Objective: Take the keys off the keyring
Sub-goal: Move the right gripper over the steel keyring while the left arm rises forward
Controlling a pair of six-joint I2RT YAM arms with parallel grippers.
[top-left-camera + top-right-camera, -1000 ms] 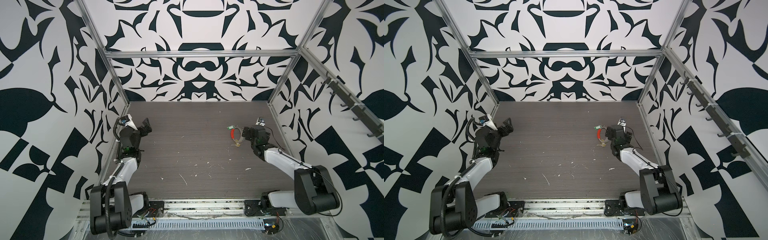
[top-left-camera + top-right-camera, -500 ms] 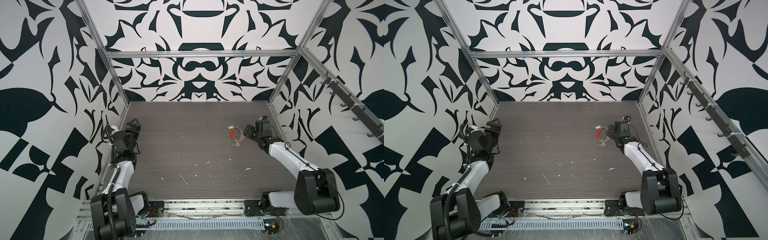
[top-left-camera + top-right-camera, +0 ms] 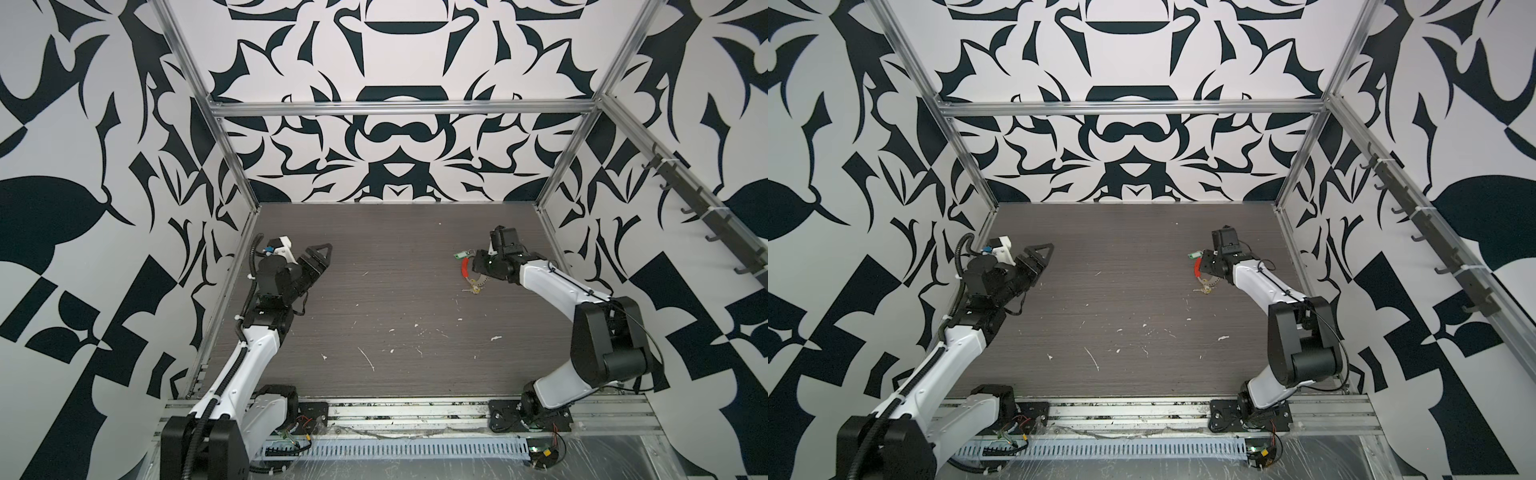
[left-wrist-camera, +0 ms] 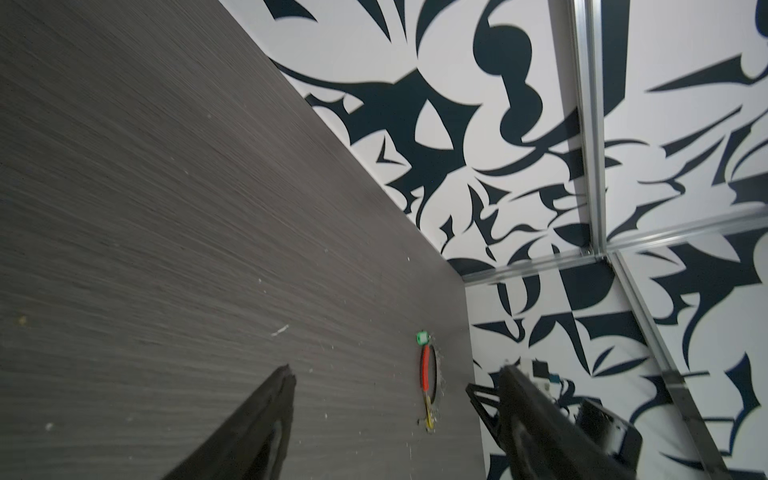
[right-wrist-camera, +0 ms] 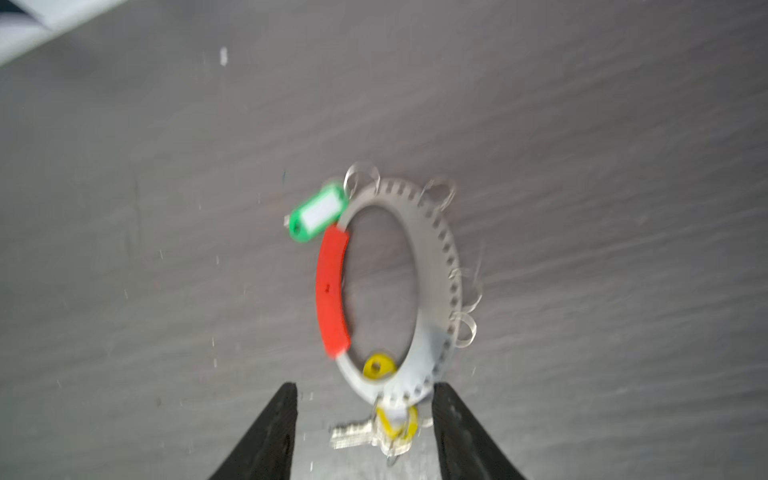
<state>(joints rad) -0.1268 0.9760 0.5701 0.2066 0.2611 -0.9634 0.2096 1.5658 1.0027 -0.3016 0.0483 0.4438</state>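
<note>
The keyring (image 5: 436, 266) is a flat silver band with holes and a red sleeve (image 5: 332, 291). It lies on the table at the right in both top views (image 3: 464, 268) (image 3: 1196, 268). A green-tagged key (image 5: 318, 214) lies at its far end. A yellow-tagged key (image 5: 392, 424) lies at its near end (image 3: 473, 289). My right gripper (image 5: 365, 388) is open, its fingers still above the ring. My left gripper (image 3: 324, 255) is open and empty, far off at the left. The left wrist view shows the ring (image 4: 424, 370) in the distance.
White flecks (image 3: 368, 359) litter the dark wood-grain table (image 3: 374, 316). Several small split rings (image 5: 465, 328) hang on the band's outer edge. Aluminium frame posts (image 3: 552, 183) and patterned walls close in three sides. A rail of hooks (image 3: 706, 216) runs along the right wall.
My right gripper has come lower over the ring and its jaws have narrowed. The left arm swung toward the left wall and back out, its jaws slightly narrower.
</note>
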